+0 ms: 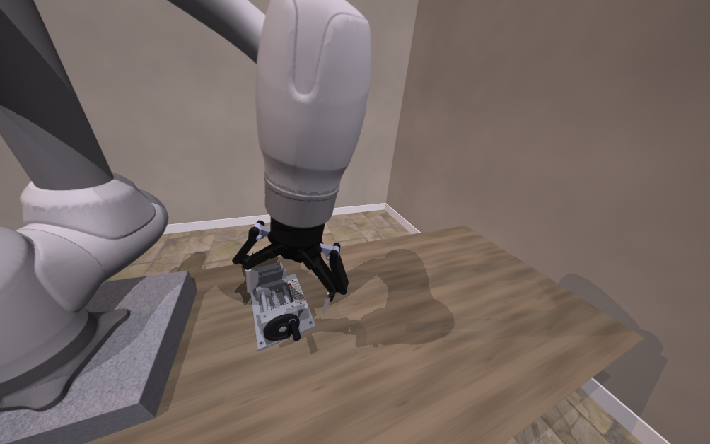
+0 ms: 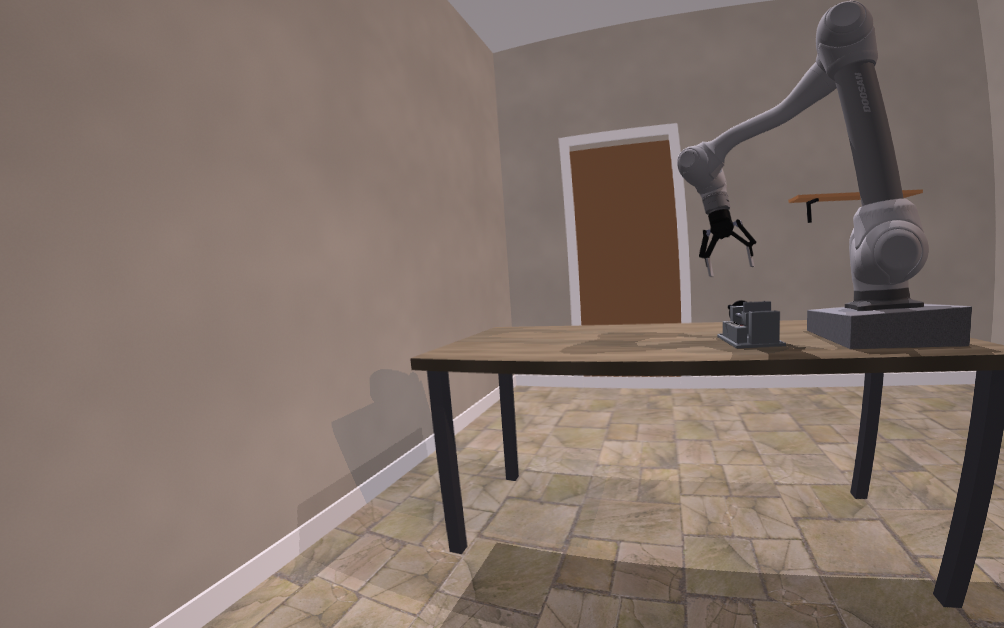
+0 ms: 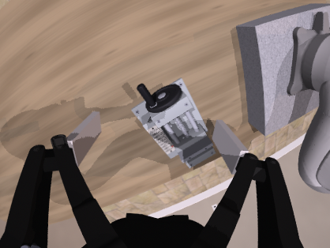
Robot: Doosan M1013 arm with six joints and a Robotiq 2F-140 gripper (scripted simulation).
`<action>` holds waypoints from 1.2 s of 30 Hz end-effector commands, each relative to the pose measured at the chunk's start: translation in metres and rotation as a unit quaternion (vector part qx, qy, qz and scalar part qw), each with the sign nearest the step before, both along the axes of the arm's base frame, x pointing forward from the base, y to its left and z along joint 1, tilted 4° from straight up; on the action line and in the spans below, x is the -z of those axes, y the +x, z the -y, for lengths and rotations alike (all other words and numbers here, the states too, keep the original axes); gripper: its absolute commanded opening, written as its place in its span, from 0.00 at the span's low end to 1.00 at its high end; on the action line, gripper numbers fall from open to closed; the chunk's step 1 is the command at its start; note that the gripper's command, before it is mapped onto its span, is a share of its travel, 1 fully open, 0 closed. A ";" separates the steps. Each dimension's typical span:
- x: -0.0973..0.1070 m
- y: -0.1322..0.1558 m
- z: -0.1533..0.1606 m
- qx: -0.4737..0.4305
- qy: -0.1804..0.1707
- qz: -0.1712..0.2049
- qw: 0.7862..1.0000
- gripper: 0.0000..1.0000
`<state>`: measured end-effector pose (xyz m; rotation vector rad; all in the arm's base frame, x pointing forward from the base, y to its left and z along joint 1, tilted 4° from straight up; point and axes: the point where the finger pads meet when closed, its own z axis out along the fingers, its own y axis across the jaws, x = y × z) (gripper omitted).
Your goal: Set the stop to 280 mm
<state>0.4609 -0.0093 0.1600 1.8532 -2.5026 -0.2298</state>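
The exterior view showed the black two-fingered gripper point(image 1: 288, 280) point(image 2: 731, 271) point(image 3: 158, 125) wide open, holding nothing, above the black round handwheel point(image 1: 281, 328) point(image 2: 737, 304) point(image 3: 163, 98), probably to approach its crank.

We cannot read the small white printed scale point(image 1: 297, 292) point(image 3: 162, 139); its marks are too tiny. In the exterior view, the grey metal housing point(image 1: 269, 280) point(image 2: 764, 326) point(image 3: 196, 149), near the brown wooden worktop's point(image 1: 497, 334) point(image 2: 533, 344) point(image 3: 99, 47) front edge, mostly hides the round black handwheel point(image 1: 281, 326) point(image 2: 737, 303) point(image 3: 163, 98) from us. We lose that worktop's right-hand corner to the frame, and the top view crops the speckled grey stone block point(image 1: 120, 366) point(image 2: 907, 329) point(image 3: 272, 79) at left
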 end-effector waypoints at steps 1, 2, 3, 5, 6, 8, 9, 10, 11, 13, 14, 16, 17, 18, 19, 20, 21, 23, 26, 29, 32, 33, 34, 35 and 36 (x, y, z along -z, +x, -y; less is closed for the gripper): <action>0.000 0.000 0.000 -0.131 -0.031 0.035 0.990 1.00; 0.000 0.000 0.000 -0.131 -0.031 0.035 0.990 1.00; 0.000 0.000 0.000 -0.131 -0.031 0.035 0.990 1.00; 0.000 0.000 0.000 -0.231 -0.055 0.062 0.969 1.00; 0.000 0.000 0.000 -0.254 -0.060 0.068 0.963 1.00; 0.000 0.000 0.000 -0.305 -0.072 0.082 0.946 1.00; 0.000 0.000 0.000 -0.305 -0.072 0.082 0.946 1.00; 0.000 0.000 0.000 -0.305 -0.072 0.082 0.946 1.00; 0.000 0.000 0.000 -0.305 -0.072 0.082 0.946 1.00; 0.000 0.000 0.000 -0.305 -0.072 0.082 0.946 1.00; 0.000 0.000 0.000 -0.305 -0.072 0.082 0.946 1.00; 0.000 0.000 0.000 -0.305 -0.072 0.082 0.946 1.00; 0.000 0.000 0.000 -0.305 -0.072 0.082 0.946 1.00; 0.000 0.000 0.000 -0.305 -0.072 0.082 0.946 1.00; 0.000 0.000 0.000 -0.305 -0.072 0.082 0.946 1.00; 0.000 0.000 0.000 -0.305 -0.072 0.082 0.946 1.00; 0.000 0.000 0.000 -0.305 -0.072 0.082 0.946 1.00; 0.000 0.000 0.000 -0.305 -0.072 0.082 0.946 1.00; 0.000 0.000 0.000 -0.305 -0.072 0.082 0.946 0.33; 0.000 0.002 -0.010 -0.304 -0.066 0.086 0.947 0.33; 0.001 0.008 -0.038 -0.304 -0.066 0.086 0.947 0.33; 0.002 0.011 -0.051 -0.304 -0.066 0.086 0.947 0.33; 0.002 0.013 -0.064 -0.304 -0.066 0.086 0.947 0.33; 0.002 0.016 -0.076 -0.304 -0.066 0.086 0.947 0.33; 0.002 0.016 -0.076 -0.304 -0.066 0.086 0.947 0.33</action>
